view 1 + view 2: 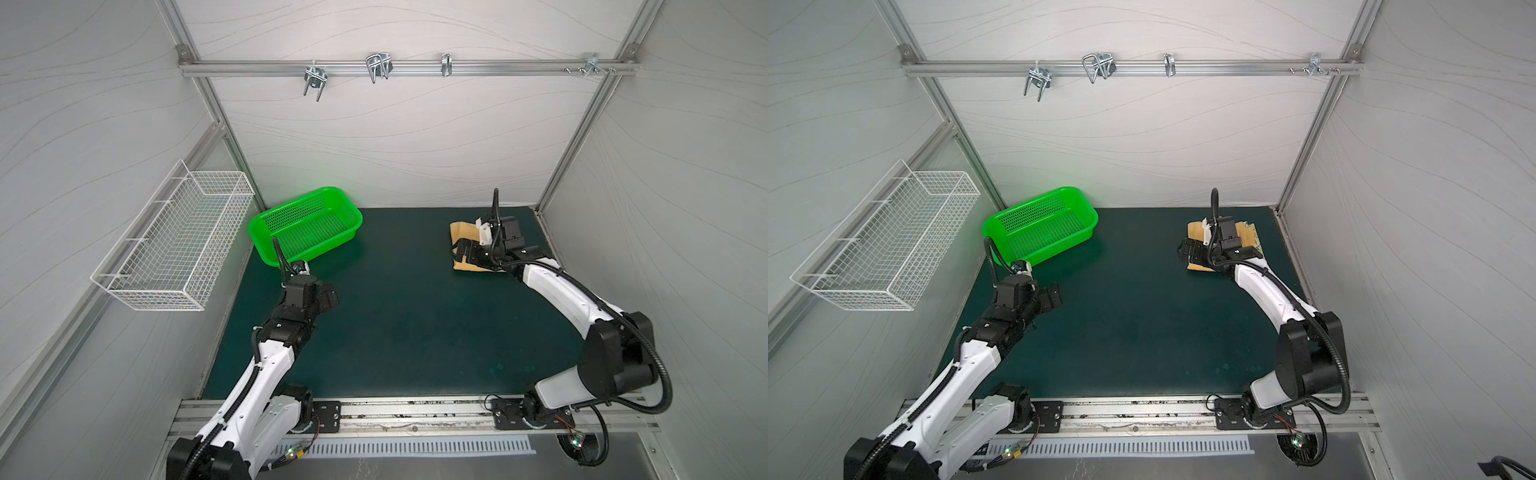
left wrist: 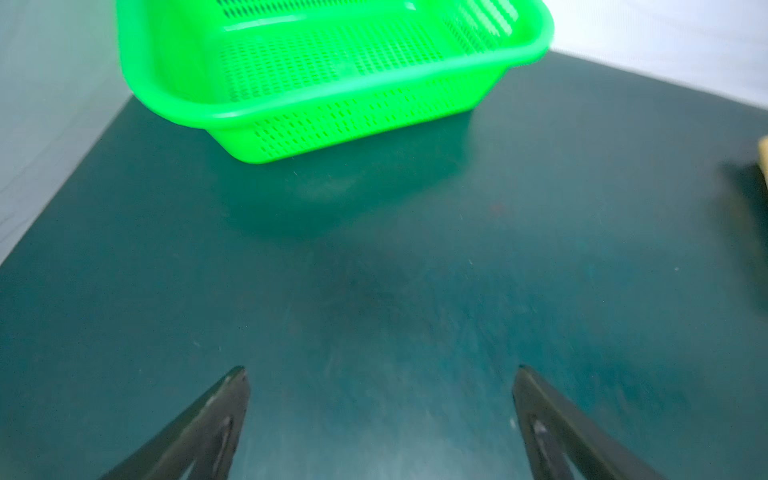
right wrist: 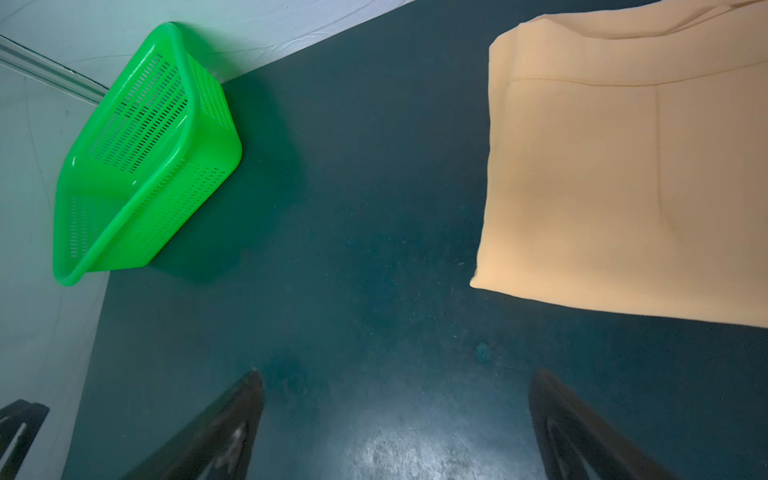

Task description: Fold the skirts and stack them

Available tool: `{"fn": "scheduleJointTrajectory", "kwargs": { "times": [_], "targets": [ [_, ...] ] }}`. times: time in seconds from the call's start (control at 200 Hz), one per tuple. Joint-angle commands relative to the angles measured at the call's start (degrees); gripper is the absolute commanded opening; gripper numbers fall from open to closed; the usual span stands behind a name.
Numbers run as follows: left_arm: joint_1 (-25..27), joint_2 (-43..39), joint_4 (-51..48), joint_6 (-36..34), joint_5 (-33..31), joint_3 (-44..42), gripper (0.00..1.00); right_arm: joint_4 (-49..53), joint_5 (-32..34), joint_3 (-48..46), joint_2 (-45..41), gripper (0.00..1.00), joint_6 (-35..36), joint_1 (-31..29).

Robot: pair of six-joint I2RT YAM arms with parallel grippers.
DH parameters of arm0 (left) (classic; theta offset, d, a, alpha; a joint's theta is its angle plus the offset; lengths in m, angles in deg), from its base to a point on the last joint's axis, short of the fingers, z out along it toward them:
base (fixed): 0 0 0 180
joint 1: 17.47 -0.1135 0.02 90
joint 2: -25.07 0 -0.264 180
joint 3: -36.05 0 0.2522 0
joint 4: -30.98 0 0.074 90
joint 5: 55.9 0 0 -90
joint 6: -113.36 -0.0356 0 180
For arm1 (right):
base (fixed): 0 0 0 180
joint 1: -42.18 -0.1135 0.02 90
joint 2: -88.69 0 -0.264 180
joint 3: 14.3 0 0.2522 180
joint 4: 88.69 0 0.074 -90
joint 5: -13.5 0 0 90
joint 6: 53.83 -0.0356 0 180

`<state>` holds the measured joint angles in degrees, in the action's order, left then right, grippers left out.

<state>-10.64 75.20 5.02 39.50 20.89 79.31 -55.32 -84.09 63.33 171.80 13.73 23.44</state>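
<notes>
**Near:** my left gripper (image 2: 380, 374), jaws spread, empty, over bare mat (image 1: 415, 332) toward left edge.
**Farther:** my right gripper (image 3: 395, 374), jaws likewise spread, nothing held, over mat just beside mustard skirt (image 3: 623, 187).
**Far right corner:** that skirt, folded flat, atop lemon-print skirt (image 1: 1254, 239); latter mostly hidden, fold unverifiable.
**Far left corner:** green basket (image 2: 353, 120), empty.
**Judgement:** folding and stacking apparently complete; only arm withdrawal left.
**Writing:** no brand, label or text legible.

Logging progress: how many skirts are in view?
2, both at the dark green mat's back right: the folded mustard-yellow cloth skirt, and the cream lemon-print cloth skirt apparently beneath it, mostly hidden by the right arm.
</notes>
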Motion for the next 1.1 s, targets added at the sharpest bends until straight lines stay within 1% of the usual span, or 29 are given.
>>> {"fn": "scheduleJointTrajectory", "kwargs": {
  "times": [0.0,0.065,0.13,0.235,0.3,0.325,0.4,0.525,0.595,0.725,0.75,0.795,0.825,0.911,0.976,1.031,1.056,1.096],
  "targets": [
    [-5.91,2.33,12.31,1.25,-0.2,-1.02,0.99,-1.88,4.11,-3.49,-4.38,0.99,3.9,0.11],
    [-9.01,5.33,13.5,1.3,0.84,-0.76,0.99,-4.73,5.79,-7.25,-6.62,0.99,6.05,0.06],
    [-10.44,8.38,16.43,0.49,1.15,-1.28,0.99,-8.08,7.84,-11.17,-9.03,0.99,8.46,0.03],
    [-10.61,12.79,28.91,-2.57,3.06,-5.62,0.99,-15.86,11.9,-18.63,-13.24,0.99,13.96,-0.04],
    [-10.61,15.15,34.85,-4.25,1.39,-8.01,0.99,-21.2,14.1,-23.28,-15.73,0.99,16.3,-0.07],
    [-10.65,15.9,35.88,-4.67,0.56,-8.47,0.99,-22.65,15.26,-24.61,-16.6,0.99,16.54,-0.17],
    [-11.0,18.47,44.49,-6.32,0.37,-10.3,0.99,-25.1,17.9,-27.09,-17.7,0.99,16.56,-0.07],
    [-11.22,24.52,61.06,-7.76,3.89,-13.76,0.99,-24.1,23.03,-27.65,-16.81,0.99,16.72,0.02],
    [-11.24,29.28,69.84,-10.06,6.77,-15.33,0.99,-23.97,25.5,-28.38,-16.2,0.99,17.0,0.02],
    [-11.75,39.34,80.51,-11.0,10.13,-15.26,0.99,-28.35,27.1,-31.99,-16.83,0.99,17.98,0.06],
    [-11.69,39.53,79.5,-11.36,11.24,-14.61,0.99,-29.37,27.02,-32.67,-17.0,0.99,18.38,0.18],
    [-11.67,37.17,71.56,-11.92,13.18,-12.66,0.99,-31.12,27.2,-33.73,-17.55,0.99,19.36,0.35],
    [-11.67,36.51,67.92,-12.51,14.19,-11.25,0.99,-32.92,27.78,-34.68,-17.52,0.99,19.64,0.49],
    [-11.74,38.95,66.75,-13.22,15.95,-8.37,0.99,-37.56,29.3,-37.16,-16.76,0.99,20.82,1.39],
    [-11.56,38.17,57.12,-13.55,16.01,-4.45,0.99,-42.38,30.67,-39.34,-15.11,0.99,22.15,2.37],
    [-11.03,38.58,59.2,-13.77,14.97,-4.86,0.99,-44.51,31.16,-40.05,-13.37,0.99,21.66,3.57],
    [-11.05,39.08,60.73,-13.85,14.89,-5.2,0.99,-45.14,30.33,-40.1,-12.63,0.99,21.74,4.0],
    [-11.05,38.85,59.83,-13.74,14.84,-5.07,0.99,-47.31,30.08,-40.6,-11.04,0.99,21.91,4.6]
  ]
}}
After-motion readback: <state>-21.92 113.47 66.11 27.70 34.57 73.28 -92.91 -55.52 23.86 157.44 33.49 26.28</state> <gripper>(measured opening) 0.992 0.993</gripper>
